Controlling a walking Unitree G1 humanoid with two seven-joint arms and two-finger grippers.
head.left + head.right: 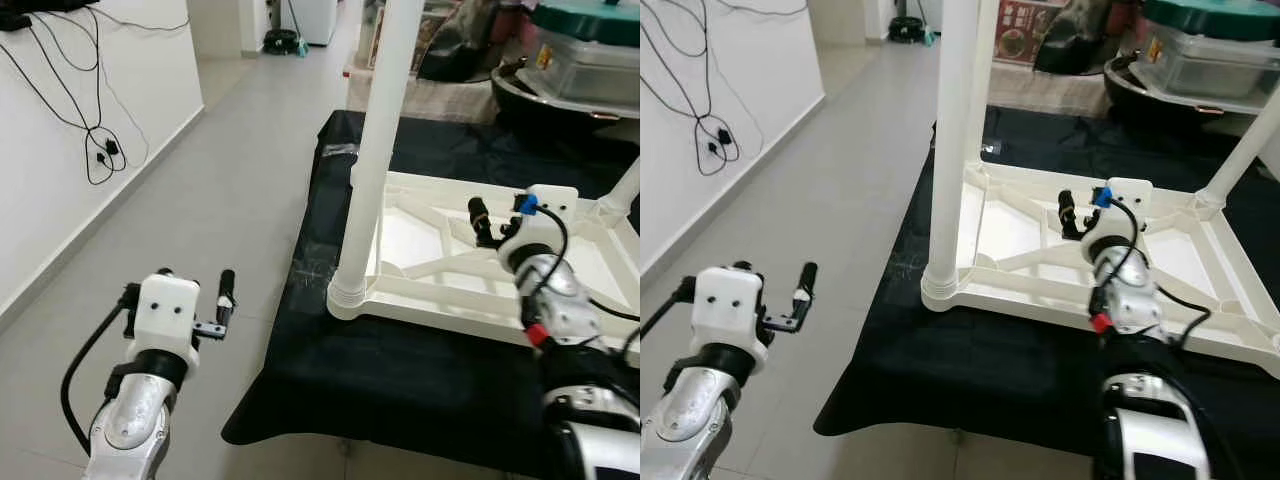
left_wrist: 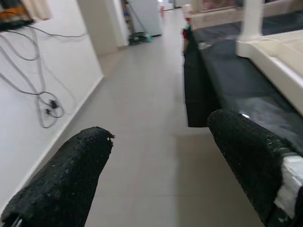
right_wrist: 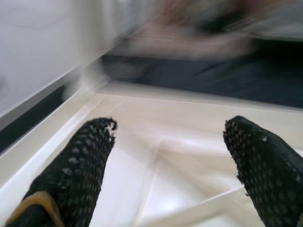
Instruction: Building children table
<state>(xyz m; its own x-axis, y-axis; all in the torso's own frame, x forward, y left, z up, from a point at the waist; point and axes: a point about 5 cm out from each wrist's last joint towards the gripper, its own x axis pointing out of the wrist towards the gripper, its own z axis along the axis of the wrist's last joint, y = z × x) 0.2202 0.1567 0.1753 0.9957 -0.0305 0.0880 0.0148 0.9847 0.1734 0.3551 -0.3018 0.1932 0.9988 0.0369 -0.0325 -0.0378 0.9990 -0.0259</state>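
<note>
A white children's table lies upside down on a black cloth. One white leg stands upright in its near left corner. A second leg rises from the far right corner. My right gripper hovers open over the table's ribbed underside, nothing between its fingers; in the right eye view the right gripper is right of the middle of the frame. My left gripper is open and empty, held out over the floor to the left of the cloth, apart from the table.
Grey tiled floor runs along the cloth's left side to a white wall with hanging cables. Behind the table at the back right stand a dark tub and a clear box with a green lid.
</note>
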